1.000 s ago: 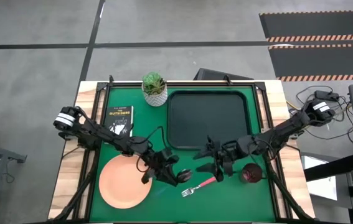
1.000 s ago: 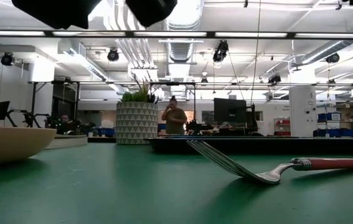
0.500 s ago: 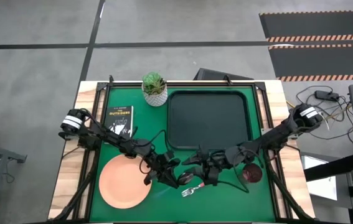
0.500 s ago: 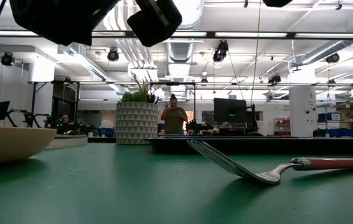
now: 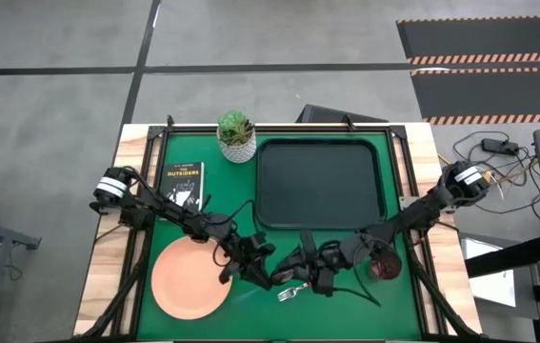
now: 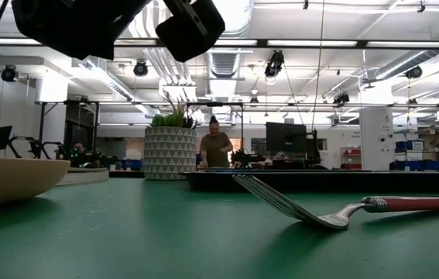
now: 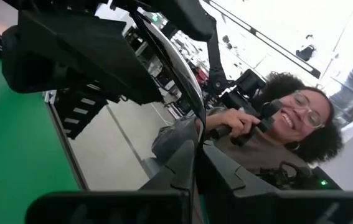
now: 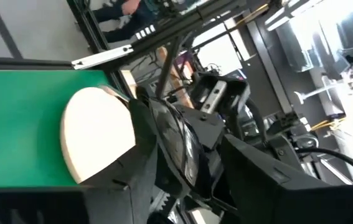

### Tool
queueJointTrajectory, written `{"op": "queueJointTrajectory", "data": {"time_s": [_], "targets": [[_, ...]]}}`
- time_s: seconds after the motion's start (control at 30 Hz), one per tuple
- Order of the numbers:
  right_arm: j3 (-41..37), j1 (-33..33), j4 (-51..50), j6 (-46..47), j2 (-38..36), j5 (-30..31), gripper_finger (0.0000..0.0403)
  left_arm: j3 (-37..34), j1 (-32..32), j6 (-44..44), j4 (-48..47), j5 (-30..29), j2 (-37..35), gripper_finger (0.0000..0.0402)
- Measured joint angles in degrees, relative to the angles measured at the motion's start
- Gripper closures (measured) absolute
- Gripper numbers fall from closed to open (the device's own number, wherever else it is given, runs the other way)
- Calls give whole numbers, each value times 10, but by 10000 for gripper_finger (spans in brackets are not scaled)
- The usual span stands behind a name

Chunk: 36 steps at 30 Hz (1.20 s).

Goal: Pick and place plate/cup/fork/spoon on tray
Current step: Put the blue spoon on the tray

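Green felt covers your table (image 5: 170, 229); near the front edge lies the fork (image 5: 292, 289), its silver tines toward the front and its pink handle running back under the right gripper (image 5: 310, 274); in the low view the fork (image 6: 335, 211) rests flat on the felt, tines raised a little. Your right gripper is high over the fork's handle; I cannot tell from these pictures if its fingers are wide or narrow, because the dark wrist hides them. Your left gripper (image 5: 271, 272) is just beside it, near the fork's tines, and its fingers also I cannot read; the two grippers are very close, maybe touching.

The salmon-orange plate (image 5: 190, 278) lies on the felt at the front left, under the left arm, and its rim shows at the left of the low view (image 6: 10, 180); in the right wrist view it is the pale disc (image 8: 95, 135) behind the other arm. The dark red cup (image 5: 384, 266) stands at the front right, beside the right arm.

Farther back, the black tray (image 5: 319, 183) lies with nothing on it; left of it you see a small black book (image 5: 183, 185), and at the back edge a white pot with a green plant (image 5: 236, 135). Beyond the table a person (image 6: 215, 149) stands in the room.
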Motion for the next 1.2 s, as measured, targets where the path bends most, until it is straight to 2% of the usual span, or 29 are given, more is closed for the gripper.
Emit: {"op": "queueJointTrajectory", "data": {"time_s": [0.53, 0.93, 1.2], "targets": [[4, 9, -15, -3, 0, 0, 296, -2, 0, -3, -1, 7, 0, 401], [4, 9, -16, -10, -1, 7, 386, -3, 10, -4, -2, 11, 0, 401], [4, 8, -22, -10, -2, 18, 394, -3, 16, -4, -2, 16, 0, 401]]}}
